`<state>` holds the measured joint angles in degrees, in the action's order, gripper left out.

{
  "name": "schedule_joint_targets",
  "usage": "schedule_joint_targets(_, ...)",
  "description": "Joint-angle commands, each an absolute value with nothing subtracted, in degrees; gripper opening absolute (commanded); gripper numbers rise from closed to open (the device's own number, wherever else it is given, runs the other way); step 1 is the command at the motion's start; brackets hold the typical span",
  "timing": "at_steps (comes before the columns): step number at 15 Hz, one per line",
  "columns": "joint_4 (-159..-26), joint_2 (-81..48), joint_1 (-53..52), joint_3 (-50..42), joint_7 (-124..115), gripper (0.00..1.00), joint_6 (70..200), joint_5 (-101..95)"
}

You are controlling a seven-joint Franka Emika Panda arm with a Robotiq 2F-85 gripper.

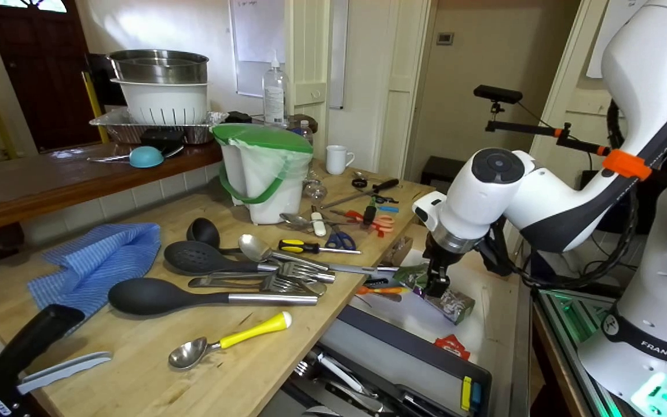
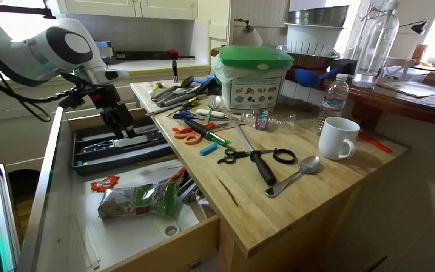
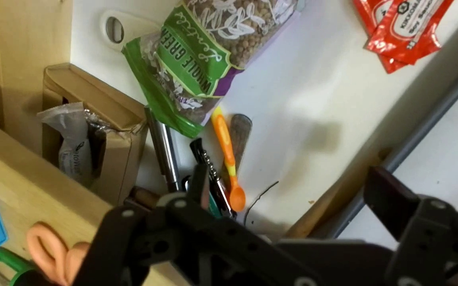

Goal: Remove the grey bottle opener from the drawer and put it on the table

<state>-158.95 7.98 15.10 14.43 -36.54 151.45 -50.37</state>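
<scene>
Drawer (image 1: 498,313) lies right of table (image 1: 139,344) in an exterior view, my gripper (image 1: 436,286) above. In an exterior view, a lentil bag (image 2: 127,203), near left, overlaps a pale ringed tool (image 2: 162,224). Wrist view: my jaws stand wide apart; I can identify the grey bottle opener.

I see a long light-wood table (image 1: 136,379). On it I find a crumpled blue striped cloth (image 1: 105,255), and near that a round black ladle (image 1: 204,233), a black slotted spoon (image 1: 197,258) and a solid black spoon with a steel handle (image 1: 154,297). Steel forks (image 1: 287,282) lie bunched close by, with a metal scoop with a yellow handle (image 1: 241,337) apart from them. A white bucket with a green lid (image 2: 253,90) stands upright. In an exterior view I also have an upright white mug (image 2: 336,138), a black-handled steel rod (image 2: 261,165) crossing small black scissors (image 2: 240,154), and a flat blue plastic clip (image 2: 208,149).
</scene>
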Motion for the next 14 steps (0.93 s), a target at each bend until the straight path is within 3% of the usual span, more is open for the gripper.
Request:
schedule_joint_targets(1,-159.0,0.2,16.4,12.9,-45.9,1.0,155.1,-61.9)
schedule_joint_targets(5,-159.0,-7.1,19.6,9.1,-54.7,1.0,158.2,-77.3)
schedule_joint_targets(10,-158.2,-4.8,18.0,10.6,-51.0,1.0,155.5,-72.1)
schedule_joint_targets(14,-158.0,-5.8,18.1,9.9,-51.3,1.0,151.0,-79.9)
